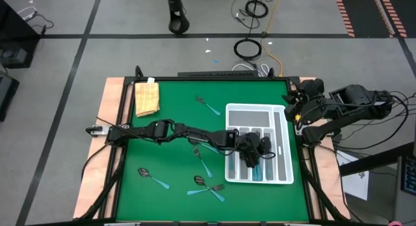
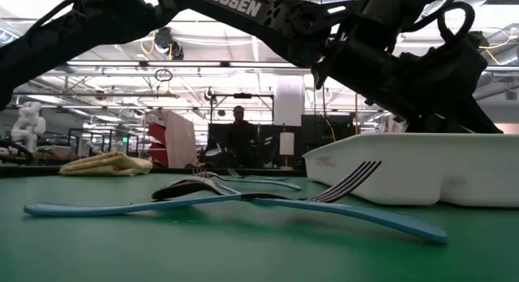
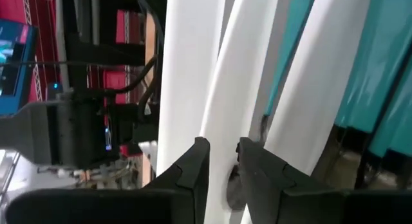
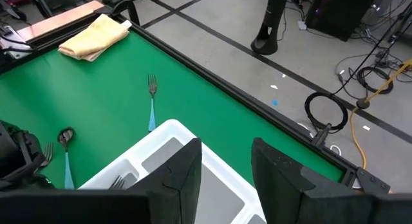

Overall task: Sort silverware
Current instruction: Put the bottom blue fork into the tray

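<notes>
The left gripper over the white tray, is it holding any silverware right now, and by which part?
Cannot be told: the left gripper sits down in the white divided plastic tray, fingers slightly apart, with no piece clearly between them.

Left gripper (image 1: 255, 154) hides tray (image 1: 284, 176) contents beneath; low-view utensil handles blurred.

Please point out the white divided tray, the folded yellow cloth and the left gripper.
white divided plastic tray (image 1: 250, 112): high view, bare upper compartment.
folded yellow cloth (image 1: 147, 97): high view, its middle.
left gripper (image 1: 252, 162): high view, fingertips over the tray.
</notes>
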